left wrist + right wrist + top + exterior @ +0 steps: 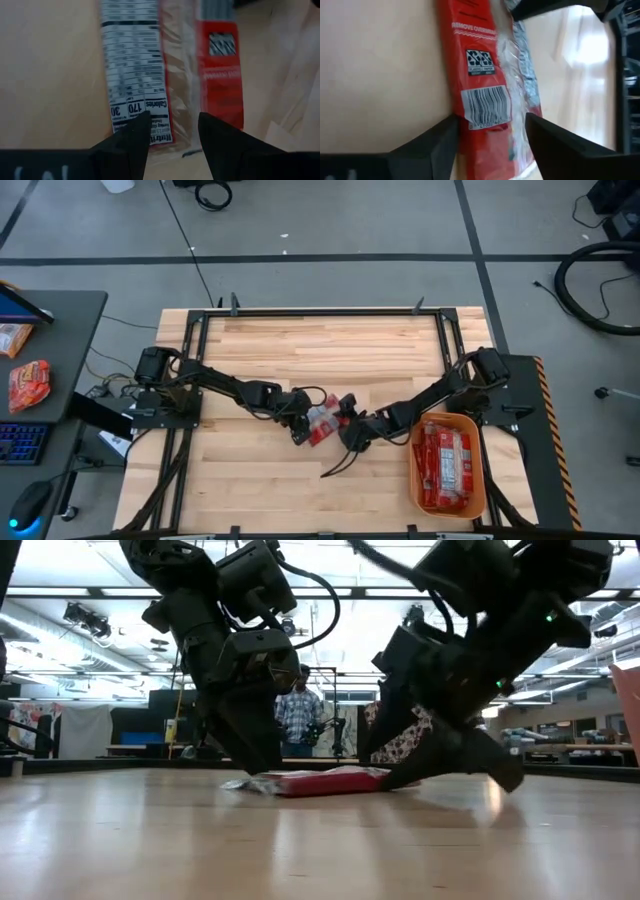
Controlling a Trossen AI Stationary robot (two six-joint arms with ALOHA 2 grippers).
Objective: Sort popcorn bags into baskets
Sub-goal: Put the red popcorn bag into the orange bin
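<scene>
One popcorn bag point(322, 420), a flat red packet with a white-grey label panel, lies flat on the table's middle between both grippers. In the low view the popcorn bag point(325, 781) rests on its broad face. My left gripper point(300, 426) is open at the bag's left end. Its fingers straddle the label-panel end point(142, 107). My right gripper point(352, 430) is open at the bag's right end, its fingers on either side of the barcode end point(485, 105). The orange basket point(478, 470) stands at the table's right near corner with several red packets in it. My left gripper comes from above, slanting from the table's left, with one finger point(131, 137) over the label panel's edge; I cannot tell whether it touches the bag. My right gripper slants down from the table's right, its fingers point(437, 137) beside the barcode end; whether they touch cannot be told.
A grey side desk point(60, 330) left of the table carries a puffy orange-red snack bag point(28, 385) and a keyboard. A person point(297, 712) stands in the room far behind the table. Bare wood lies toward the table's far edge point(320, 340) and near left.
</scene>
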